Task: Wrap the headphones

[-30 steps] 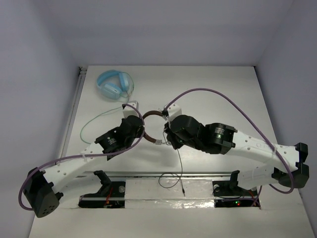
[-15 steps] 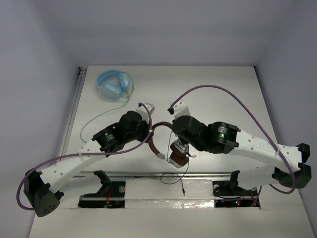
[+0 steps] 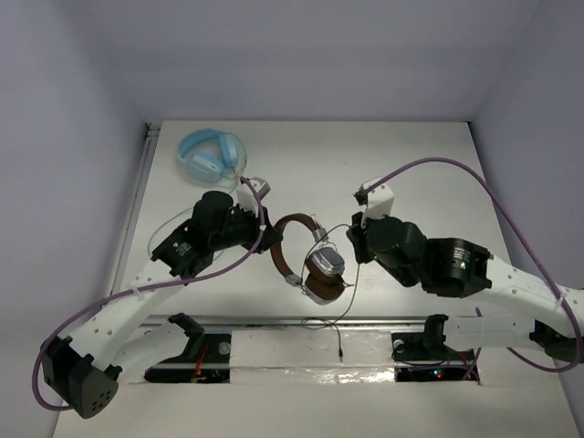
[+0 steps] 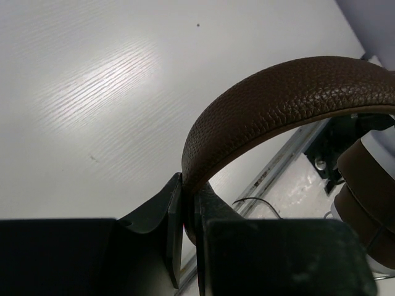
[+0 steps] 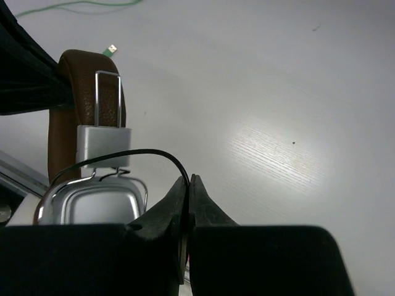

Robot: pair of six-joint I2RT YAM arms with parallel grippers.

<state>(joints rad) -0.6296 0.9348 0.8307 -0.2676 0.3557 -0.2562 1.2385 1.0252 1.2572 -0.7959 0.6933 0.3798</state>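
Centrally over the white table point(image 3: 411, 155), grips the headphones point(image 3: 324, 269) by the brown headband point(image 4: 284, 92) with the left gripper point(image 4: 189, 191), clamped tight on it. Pinches the thin black cable point(image 5: 162, 154) in the right gripper point(image 5: 187, 182), closed fully around it.

The brown leather headband point(image 4: 290, 92) and the padded brown ear cup point(image 4: 367, 191) run off the picture's right edge.

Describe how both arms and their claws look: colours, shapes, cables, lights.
Both the left arm and right arm have white perforated links with black joint housings, and a purple cable arcs along each. A green light glows on the right arm. The left claw and right claw have matte black, wedge-shaped fingers.
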